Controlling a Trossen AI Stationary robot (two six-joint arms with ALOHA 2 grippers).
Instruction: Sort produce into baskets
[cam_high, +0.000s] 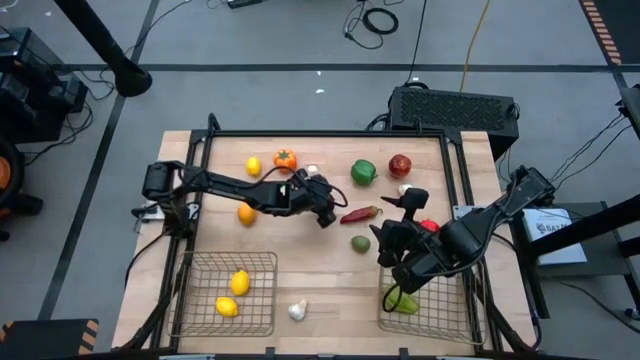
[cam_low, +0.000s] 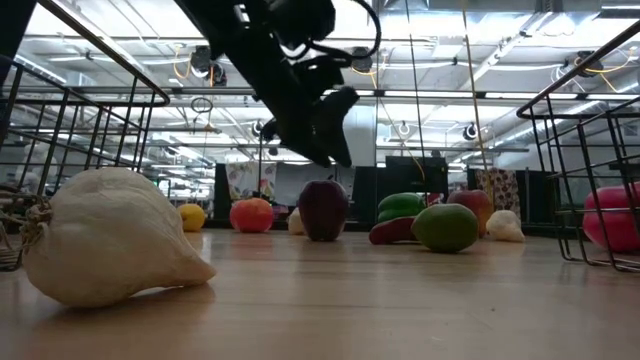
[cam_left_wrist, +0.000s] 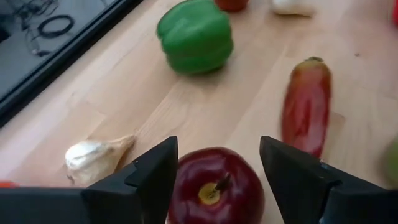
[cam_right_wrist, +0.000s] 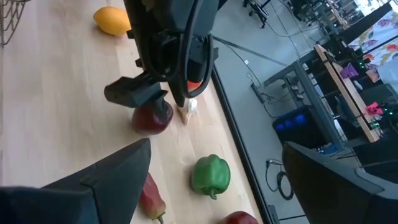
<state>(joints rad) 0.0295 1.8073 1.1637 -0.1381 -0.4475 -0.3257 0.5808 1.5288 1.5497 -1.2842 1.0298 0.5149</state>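
The left gripper (cam_left_wrist: 214, 180) hangs over the middle of the table (cam_high: 320, 290), its fingers spread on either side of a dark red apple (cam_left_wrist: 216, 191) without touching it. A garlic bulb (cam_left_wrist: 96, 158) and a red chili (cam_left_wrist: 306, 106) lie near. The right gripper (cam_high: 392, 238) waits wide open above the table.

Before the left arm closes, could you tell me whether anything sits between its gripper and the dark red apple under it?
Nothing visible does. The left gripper stands open directly over the dark red apple, one finger on each side. The garlic bulb and the red chili lie beside it on the table, outside the fingers.
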